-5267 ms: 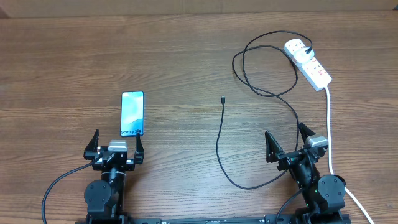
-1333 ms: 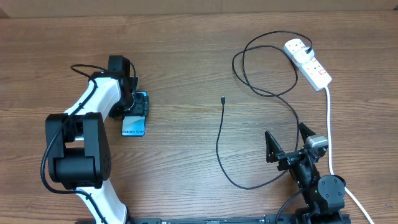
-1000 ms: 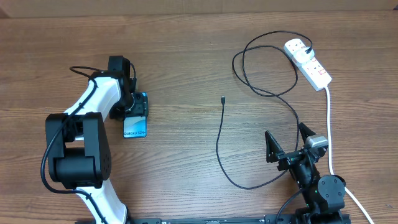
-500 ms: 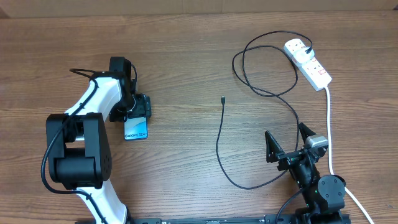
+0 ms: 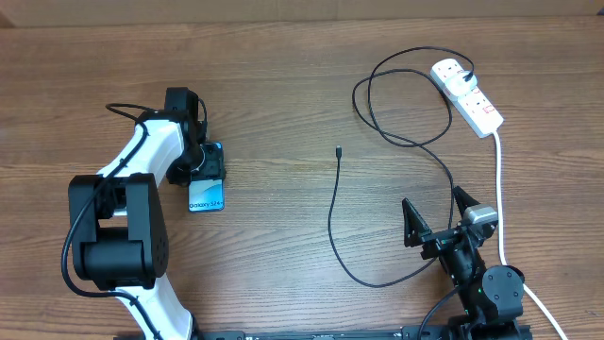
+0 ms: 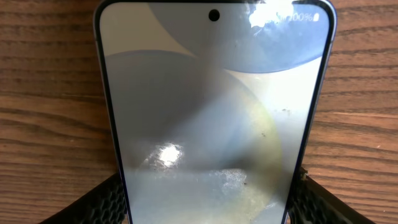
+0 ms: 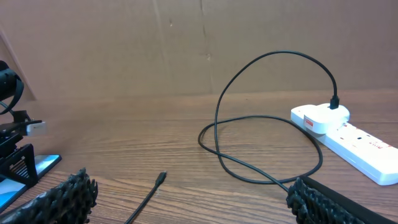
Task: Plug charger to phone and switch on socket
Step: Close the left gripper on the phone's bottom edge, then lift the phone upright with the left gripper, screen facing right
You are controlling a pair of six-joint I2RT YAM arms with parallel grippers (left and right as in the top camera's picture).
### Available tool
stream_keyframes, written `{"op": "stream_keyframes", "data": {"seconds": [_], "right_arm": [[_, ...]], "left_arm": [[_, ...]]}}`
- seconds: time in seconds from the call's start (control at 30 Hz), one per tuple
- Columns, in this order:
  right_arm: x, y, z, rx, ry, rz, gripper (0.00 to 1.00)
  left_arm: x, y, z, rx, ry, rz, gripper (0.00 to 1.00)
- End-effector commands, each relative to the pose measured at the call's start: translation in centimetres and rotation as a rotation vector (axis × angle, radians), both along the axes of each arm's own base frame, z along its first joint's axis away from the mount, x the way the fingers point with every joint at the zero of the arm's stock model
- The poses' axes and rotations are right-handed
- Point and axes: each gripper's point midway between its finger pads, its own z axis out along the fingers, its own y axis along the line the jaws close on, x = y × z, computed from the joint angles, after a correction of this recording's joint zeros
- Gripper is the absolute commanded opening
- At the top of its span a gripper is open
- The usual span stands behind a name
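Note:
The phone (image 5: 207, 194) lies flat on the table at the left, screen lit, its "Galaxy" end toward me. My left gripper (image 5: 201, 162) is over its far half with a finger against each long edge. In the left wrist view the phone (image 6: 211, 93) fills the frame between the left gripper's (image 6: 211, 202) fingers. The charger cable's tip (image 5: 338, 151) lies free mid-table, and the cable (image 5: 331, 212) loops to a white plug (image 5: 451, 70) in the socket (image 5: 469, 95) at the far right. My right gripper (image 5: 436, 225) is open and empty near the front edge, and in its own view (image 7: 193, 202) the tip (image 7: 160, 178) lies just ahead.
The socket's thick white cord (image 5: 498, 189) runs down the right side past my right arm. The black cable curls in loops (image 5: 406, 99) left of the socket (image 7: 351, 140). A cardboard wall (image 7: 186, 43) stands behind the table.
The left arm came from rest at the front edge out to the phone. In the last second the phone shifted slightly toward me and right between the fingers. The right arm stayed still.

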Motion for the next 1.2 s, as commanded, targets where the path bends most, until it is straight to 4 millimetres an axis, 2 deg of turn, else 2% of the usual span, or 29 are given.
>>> {"op": "stream_keyframes", "data": {"seconds": [0.0, 0.27, 0.4, 0.7, 0.9, 1.17], "right_arm": [[0.0, -0.3, 0.2, 0.003, -0.010, -0.014, 1.00], [0.0, -0.3, 0.2, 0.003, -0.010, -0.014, 1.00], [0.0, -0.3, 0.2, 0.003, -0.010, -0.014, 1.00], [0.0, -0.3, 0.2, 0.003, -0.010, -0.014, 1.00], [0.0, -0.3, 0.2, 0.003, -0.010, -0.014, 1.00], [0.0, -0.3, 0.2, 0.003, -0.010, -0.014, 1.00]], "left_arm": [[-1.7, -0.4, -2.9, -0.021, 0.092, 0.031, 0.63], [0.3, -0.5, 0.3, -0.029, 0.079, 0.061, 0.61], [1.4, -1.5, 2.2, -0.088, 0.063, 0.069, 0.61], [1.6, -1.9, 2.4, -0.111, 0.065, 0.141, 0.61], [1.9, -3.1, 2.9, -0.188, 0.065, 0.195, 0.57], [1.4, -4.1, 3.2, -0.246, 0.103, 0.263, 0.55]]}}
